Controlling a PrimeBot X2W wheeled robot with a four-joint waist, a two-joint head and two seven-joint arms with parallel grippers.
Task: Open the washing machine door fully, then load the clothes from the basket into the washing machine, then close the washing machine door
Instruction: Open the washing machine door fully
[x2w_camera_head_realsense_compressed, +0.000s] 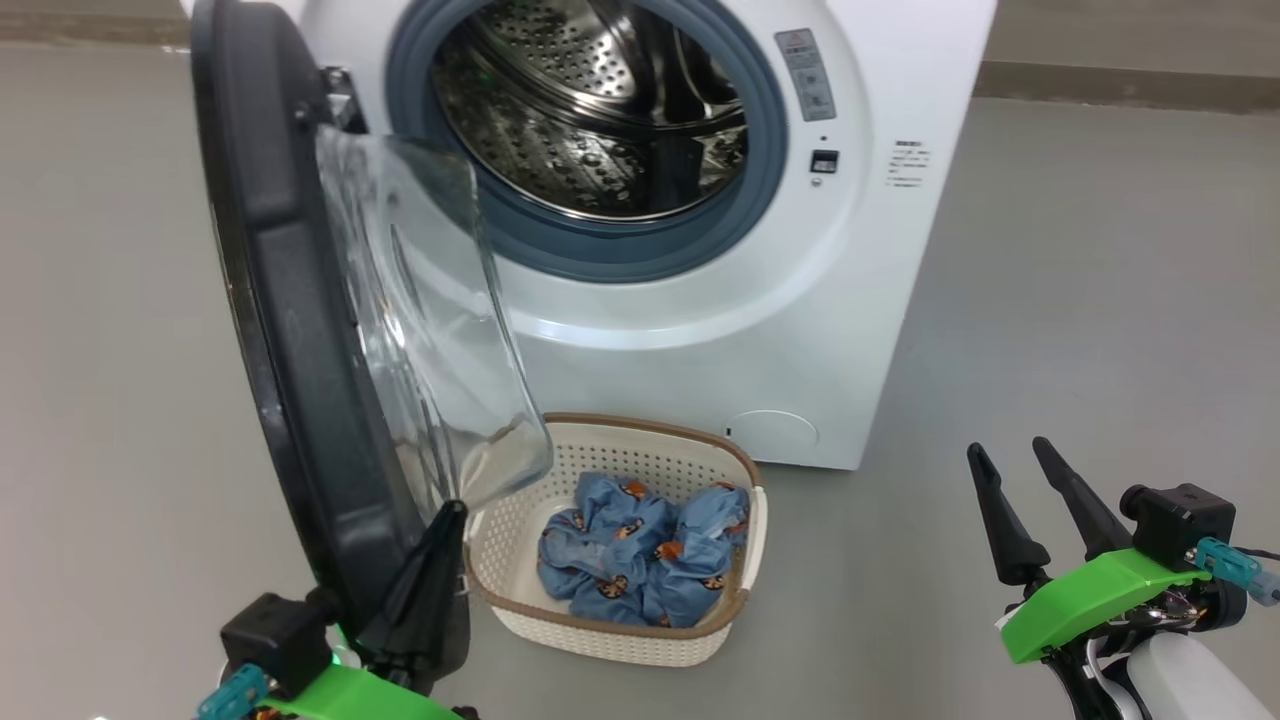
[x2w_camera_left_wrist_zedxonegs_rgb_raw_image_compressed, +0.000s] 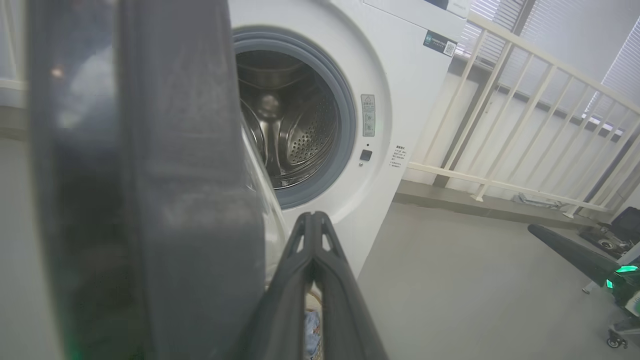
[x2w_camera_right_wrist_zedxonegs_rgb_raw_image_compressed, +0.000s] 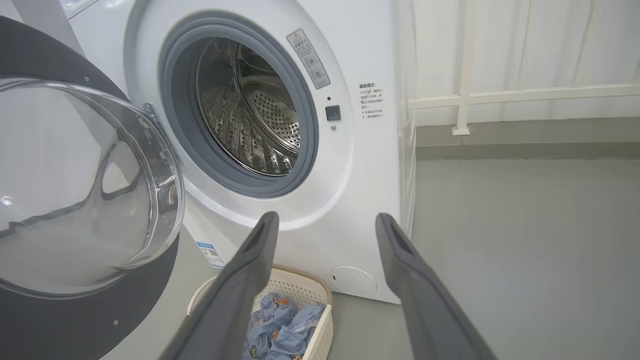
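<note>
Our left gripper (x2w_camera_head_realsense_compressed: 448, 515), two long dark fingers pressed together on nothing, sits at the lower left of the head view, tip just beside the bottom inner edge of the large round door (x2w_camera_head_realsense_compressed: 290, 300) with its glossy black rim; we cannot tell whether it touches. Our right gripper (x2w_camera_head_realsense_compressed: 1008, 450), lower right, has its fingers spread and empty, well apart from everything. The door stands open from the big white boxy washing machine (x2w_camera_head_realsense_compressed: 700, 330). At lower centre the small cream perforated plastic basket (x2w_camera_head_realsense_compressed: 600, 640) holds the light blue printed clothes (x2w_camera_head_realsense_compressed: 640, 560). We judge these soft, light and floppy, best pinched at a raised fold atop the pile; the light basket may lift too. The door is stiff, its clear glass bowl (x2w_camera_head_realsense_compressed: 420, 300) slippery, so we would push on the rim. The left wrist view adds a white railing (x2w_camera_left_wrist_zedxonegs_rgb_raw_image_compressed: 525, 125) at right; the right wrist view adds a small blue label (x2w_camera_right_wrist_zedxonegs_rgb_raw_image_compressed: 210, 252) by the machine's lower corner
</note>
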